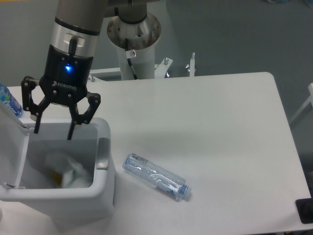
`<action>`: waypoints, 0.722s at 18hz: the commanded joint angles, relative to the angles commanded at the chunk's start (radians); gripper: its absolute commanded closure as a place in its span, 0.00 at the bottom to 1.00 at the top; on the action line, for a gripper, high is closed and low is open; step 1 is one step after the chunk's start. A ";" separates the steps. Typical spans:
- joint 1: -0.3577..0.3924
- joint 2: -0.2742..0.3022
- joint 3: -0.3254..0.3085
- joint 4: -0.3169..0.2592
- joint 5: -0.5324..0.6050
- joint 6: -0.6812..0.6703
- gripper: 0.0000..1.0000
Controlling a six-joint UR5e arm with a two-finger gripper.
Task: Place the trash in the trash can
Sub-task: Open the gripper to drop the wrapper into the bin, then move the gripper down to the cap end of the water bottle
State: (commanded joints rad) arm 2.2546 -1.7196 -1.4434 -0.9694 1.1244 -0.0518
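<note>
Black and spread wide, the pincer point(53, 131) hangs over the open trash can point(104, 181) with nothing between its fingers point(71, 131); both tips point down into the mouth of the bin, just above its back rim. A small blue light glows on the dark body above the fingers, and above that a silvery sleeve of the arm point(76, 29) rises out of the top of the view.

Below the fingers, inside the bin, lies a crumpled white wrapper point(68, 169) on the floor of the can, with a bit of something yellowish beside it that I cannot make out. The can stands at the front left corner of the table point(220, 122), its flip lid point(11, 142) thrown back upright on the left side, the oval grey button point(102, 154) on the right rim.

To the right of the can, near the front edge of the table, the crushed clear bottle point(155, 176) lies flat on its side, slanting, its bluish cap toward the front right. It is apart from the bin and well apart from the pincer.

At the far left edge an upright blue-labelled bottle point(9, 100) peeks in behind the lid. Behind the table's back edge stands the arm's white pedestal point(134, 49).
</note>
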 joint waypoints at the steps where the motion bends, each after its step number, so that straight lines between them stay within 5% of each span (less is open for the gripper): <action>1: 0.041 0.000 -0.014 0.001 -0.002 -0.043 0.00; 6: 0.212 -0.073 -0.061 0.003 0.122 -0.204 0.00; 13: 0.246 -0.248 -0.086 0.008 0.281 -0.249 0.00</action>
State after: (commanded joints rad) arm 2.5004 -1.9679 -1.5293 -0.9618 1.4051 -0.3007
